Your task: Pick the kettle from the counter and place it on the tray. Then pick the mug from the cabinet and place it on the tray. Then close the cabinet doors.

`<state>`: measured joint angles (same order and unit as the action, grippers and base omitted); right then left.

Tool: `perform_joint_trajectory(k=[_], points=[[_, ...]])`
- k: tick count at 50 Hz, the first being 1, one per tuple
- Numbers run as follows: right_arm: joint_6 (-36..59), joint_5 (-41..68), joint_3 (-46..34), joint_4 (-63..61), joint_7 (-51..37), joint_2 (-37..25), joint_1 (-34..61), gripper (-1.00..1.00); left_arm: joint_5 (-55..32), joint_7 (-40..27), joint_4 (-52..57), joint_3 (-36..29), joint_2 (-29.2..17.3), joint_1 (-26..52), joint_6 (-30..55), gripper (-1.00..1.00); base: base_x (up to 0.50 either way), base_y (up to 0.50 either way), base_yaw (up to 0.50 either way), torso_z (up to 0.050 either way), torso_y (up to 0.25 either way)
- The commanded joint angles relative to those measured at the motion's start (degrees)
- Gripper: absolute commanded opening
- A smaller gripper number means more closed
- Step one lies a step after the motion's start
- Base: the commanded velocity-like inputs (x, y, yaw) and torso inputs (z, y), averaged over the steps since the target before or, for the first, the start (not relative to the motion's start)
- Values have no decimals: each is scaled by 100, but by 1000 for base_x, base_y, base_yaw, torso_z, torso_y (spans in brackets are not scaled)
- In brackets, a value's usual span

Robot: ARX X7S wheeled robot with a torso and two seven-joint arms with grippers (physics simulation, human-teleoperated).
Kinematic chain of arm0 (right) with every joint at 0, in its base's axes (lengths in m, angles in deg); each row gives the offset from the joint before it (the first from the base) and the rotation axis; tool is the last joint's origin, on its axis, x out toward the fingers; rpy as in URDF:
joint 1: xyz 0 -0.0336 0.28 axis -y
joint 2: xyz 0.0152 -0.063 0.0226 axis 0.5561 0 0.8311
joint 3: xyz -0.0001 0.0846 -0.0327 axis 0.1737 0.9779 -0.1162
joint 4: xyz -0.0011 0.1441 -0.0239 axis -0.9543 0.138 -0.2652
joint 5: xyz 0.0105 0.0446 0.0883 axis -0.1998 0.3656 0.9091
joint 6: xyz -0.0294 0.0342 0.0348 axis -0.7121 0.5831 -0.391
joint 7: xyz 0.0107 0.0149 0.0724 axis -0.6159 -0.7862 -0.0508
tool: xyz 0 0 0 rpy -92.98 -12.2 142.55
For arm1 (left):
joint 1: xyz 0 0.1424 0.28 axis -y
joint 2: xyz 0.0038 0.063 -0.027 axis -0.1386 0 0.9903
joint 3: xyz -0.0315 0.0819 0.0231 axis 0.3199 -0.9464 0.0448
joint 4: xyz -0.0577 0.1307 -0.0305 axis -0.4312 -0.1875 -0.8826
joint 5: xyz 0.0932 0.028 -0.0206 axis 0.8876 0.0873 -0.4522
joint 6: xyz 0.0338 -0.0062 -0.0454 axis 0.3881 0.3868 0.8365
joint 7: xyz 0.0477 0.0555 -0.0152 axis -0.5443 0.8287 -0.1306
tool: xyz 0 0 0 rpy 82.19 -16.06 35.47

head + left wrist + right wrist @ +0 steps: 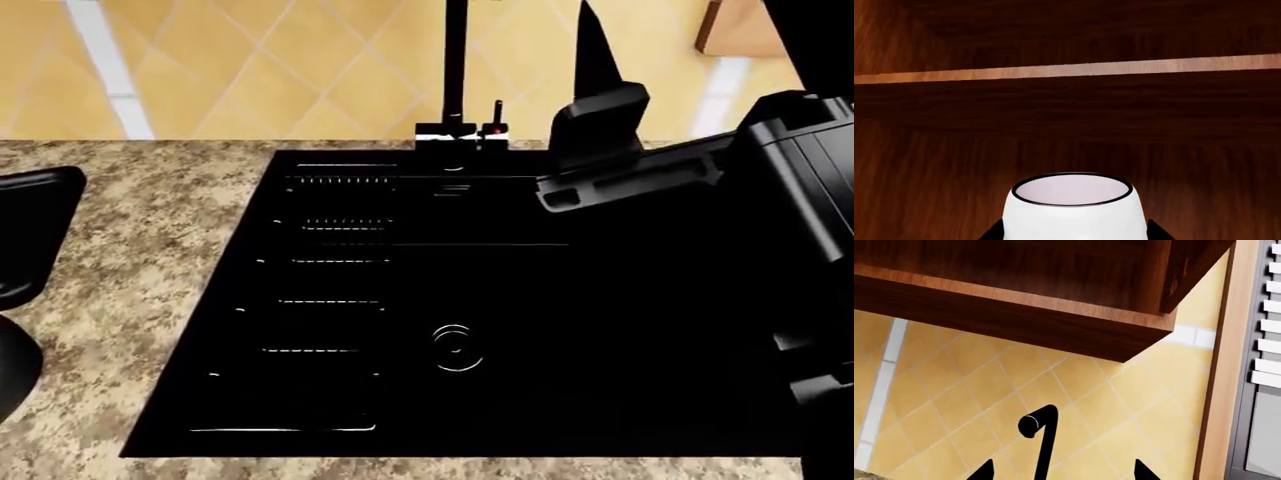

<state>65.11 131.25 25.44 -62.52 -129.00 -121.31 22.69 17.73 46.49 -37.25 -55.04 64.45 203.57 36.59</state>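
Note:
The white mug (pixel 1074 212) with its pale pinkish inside stands on a shelf within the dark wooden cabinet (pixel 1067 120). My left gripper (pixel 1074 234) is open, one black fingertip on either side of the mug's body. My right gripper (pixel 1062 471) is open and holds nothing, raised below the cabinet (pixel 1021 305) in front of the tiled wall. A corner of the glossy black tray (pixel 34 225) shows at the left edge on the speckled counter (pixel 147 270). I cannot make out the kettle; a dark rounded shape (pixel 14 370) sits at the left edge below the tray.
The black sink (pixel 454 340) with drainer grooves fills the middle of the counter, and its black faucet (pixel 457 70) rises behind it. My right arm (pixel 694 170) reaches up over the sink's right side. The faucet's spout (pixel 1035 425) shows between my right fingertips. Window blinds (pixel 1267 340) stand to the right.

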Motion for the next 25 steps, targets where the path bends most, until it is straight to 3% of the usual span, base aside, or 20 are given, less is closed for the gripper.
perform_joint_trajectory(k=[1, 8, 11, 13, 14, 16, 17, 21, 25], points=[[-185, 226, 43, -225, -267, -71, -109, 100, -220, 258, 1310, 75, -138, 72, 930, -100, -414, 0, 0, 0, 0], [-317, 300, 113, -455, -385, -167, -294, 100, -423, 618, 3509, 260, -277, -585, 2423, -100, -415, 0, 0, 0, 0], [-382, 246, 178, -596, -393, -206, -452, 100, -540, 797, 4664, 444, -328, -1044, 3215, -100, -46, 0, 0, 0, 0], [-433, 236, 218, -686, -426, -238, -557, 100, -658, 873, 4982, 573, -355, -1392, 3280, -100, 0, 0, 0, 0, 0], [-463, 219, 248, -769, -446, -265, -645, 100, -1214, 540, 5182, 700, -479, -1687, 3280, -100, 0, 0, 0, 0, 0], [-514, 144, 327, -890, -443, -324, -846, 100, -2933, -1179, 5356, 1335, -1406, -2218, 3279, -100, 0, 0, 0, 0, 0], [-532, 112, 372, -937, -435, -345, -932, 100, -3792, -2038, 5413, 1512, -1633, -2420, 3275, -100, 0, 0, 0, 0, 0], [-200, 128, 832, -999, -462, -104, -1333, 100, -7230, -5462, 5746, 2030, -1987, -3307, 3151, -100, 0, 0, 0, 0, 0], [1037, 654, 1945, -998, -766, 718, -1757, 100, -10668, -6085, 6250, 2373, -2259, -4322, 2805, -100, 0, 0, 0, 0, 0]])
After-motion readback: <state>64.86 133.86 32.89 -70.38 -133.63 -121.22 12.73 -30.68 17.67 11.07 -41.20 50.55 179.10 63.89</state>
